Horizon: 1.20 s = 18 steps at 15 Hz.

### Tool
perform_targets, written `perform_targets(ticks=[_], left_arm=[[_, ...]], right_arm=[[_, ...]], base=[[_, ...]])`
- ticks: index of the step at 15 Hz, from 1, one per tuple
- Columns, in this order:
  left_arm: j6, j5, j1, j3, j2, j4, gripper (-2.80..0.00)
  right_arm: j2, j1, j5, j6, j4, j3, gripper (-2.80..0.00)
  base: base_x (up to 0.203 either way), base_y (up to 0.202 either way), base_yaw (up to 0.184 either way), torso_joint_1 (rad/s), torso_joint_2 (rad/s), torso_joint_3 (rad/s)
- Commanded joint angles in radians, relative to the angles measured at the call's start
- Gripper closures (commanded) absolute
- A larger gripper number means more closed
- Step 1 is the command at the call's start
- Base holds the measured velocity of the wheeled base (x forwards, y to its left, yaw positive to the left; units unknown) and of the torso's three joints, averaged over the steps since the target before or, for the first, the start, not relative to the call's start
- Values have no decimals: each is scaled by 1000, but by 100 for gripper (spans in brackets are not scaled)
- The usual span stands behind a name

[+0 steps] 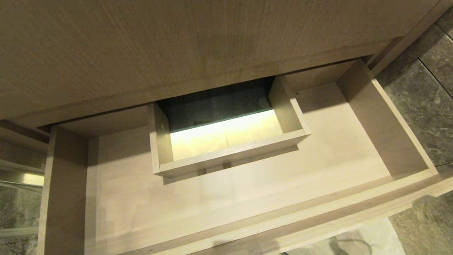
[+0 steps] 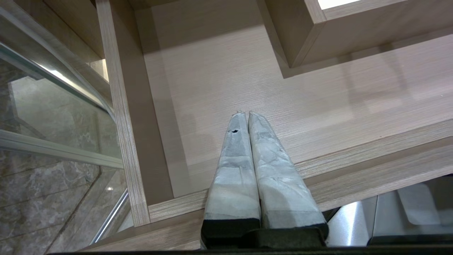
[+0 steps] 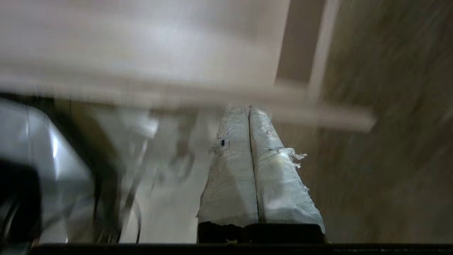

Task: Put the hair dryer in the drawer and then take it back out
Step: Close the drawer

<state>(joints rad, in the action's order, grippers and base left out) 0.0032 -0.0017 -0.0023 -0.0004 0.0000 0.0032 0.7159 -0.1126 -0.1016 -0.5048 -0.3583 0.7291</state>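
Neither arm shows in the head view; each pincer appears only in its own wrist view. The left pincer [image 2: 246,112] has its two pale, tape-wrapped fingers [image 2: 233,170] pressed together along their whole length, tips touching, nothing between them; black mounts sit at their base. The right pincer [image 3: 246,106] is likewise closed, its wrapped fingers [image 3: 230,177] side by side and empty; the wrapping on one finger is frayed at the edge.
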Motion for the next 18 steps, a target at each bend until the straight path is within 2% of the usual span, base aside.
perform_targets(ticks=[1,3,6,10,16,18], left_arm=[[0,0,1,0,0,0,0],[0,0,1,2,0,0,0],[0,2,1,2,0,0,0],[0,1,0,2,0,0,0],[0,0,1,2,0,0,0],[0,0,1,2,0,0,0]], right_arm=[[30,-3,53,-22,-199,-30,0],[109,-2,135,-38,-264,-52,0],[226,0,150,-40,-295,-59,0],[344,5,133,-41,-196,-60,0],[449,5,132,-49,-124,-52,0],[481,5,117,-49,-45,-48,0]], base=[[0,0,0,4,1,32],[0,0,0,3,1,13],[0,0,0,0,0,0],[0,0,0,0,0,0],[0,0,0,0,0,0],[0,0,0,0,0,0]])
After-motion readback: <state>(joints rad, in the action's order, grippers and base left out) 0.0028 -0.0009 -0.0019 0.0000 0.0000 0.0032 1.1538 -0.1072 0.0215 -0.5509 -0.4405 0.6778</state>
